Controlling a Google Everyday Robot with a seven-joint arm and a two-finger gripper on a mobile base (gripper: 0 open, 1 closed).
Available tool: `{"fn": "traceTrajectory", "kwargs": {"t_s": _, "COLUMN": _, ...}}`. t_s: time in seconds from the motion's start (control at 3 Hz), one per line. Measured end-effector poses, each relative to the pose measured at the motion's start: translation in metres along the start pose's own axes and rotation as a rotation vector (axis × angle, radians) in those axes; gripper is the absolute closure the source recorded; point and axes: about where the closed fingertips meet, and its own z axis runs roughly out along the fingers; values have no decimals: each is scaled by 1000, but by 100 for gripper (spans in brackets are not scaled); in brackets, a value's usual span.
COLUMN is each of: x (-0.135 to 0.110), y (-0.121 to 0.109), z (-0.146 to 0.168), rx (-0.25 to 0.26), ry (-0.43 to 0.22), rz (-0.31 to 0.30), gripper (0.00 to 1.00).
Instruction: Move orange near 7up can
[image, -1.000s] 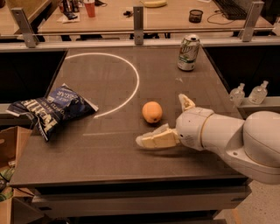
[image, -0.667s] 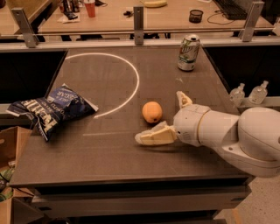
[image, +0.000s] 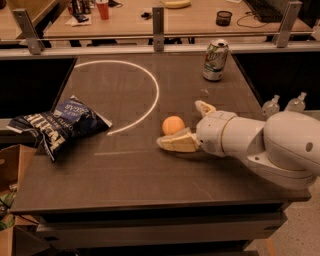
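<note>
The orange (image: 172, 124) sits on the dark table, a little right of the middle. The 7up can (image: 215, 60) stands upright at the back right of the table, well beyond the orange. My gripper (image: 186, 126) reaches in from the right, low over the table, open. One cream finger (image: 175, 143) lies just in front of the orange, the other finger (image: 205, 107) sticks up behind and right of it. The orange sits at the mouth of the jaws, not held.
A blue chip bag (image: 57, 122) lies at the table's left edge. A white arc (image: 150, 85) is marked on the table top. Two clear bottles (image: 285, 104) stand off the right edge. A railing and a desk with a red cup (image: 103, 9) lie behind.
The gripper has moved a little left, closing on the orange. The orange and the can have not moved.
</note>
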Motion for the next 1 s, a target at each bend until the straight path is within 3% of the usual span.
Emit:
{"fn": "traceTrajectory", "kwargs": {"t_s": 0.67, "x": -3, "y": -1, "z": 5, "rx": -19, "ry": 13, "rz": -7, "gripper": 64}}
{"fn": "traceTrajectory", "kwargs": {"t_s": 1.0, "x": -2, "y": -5, "z": -10, "rx": 15, "ry": 16, "rz": -11, "gripper": 87}}
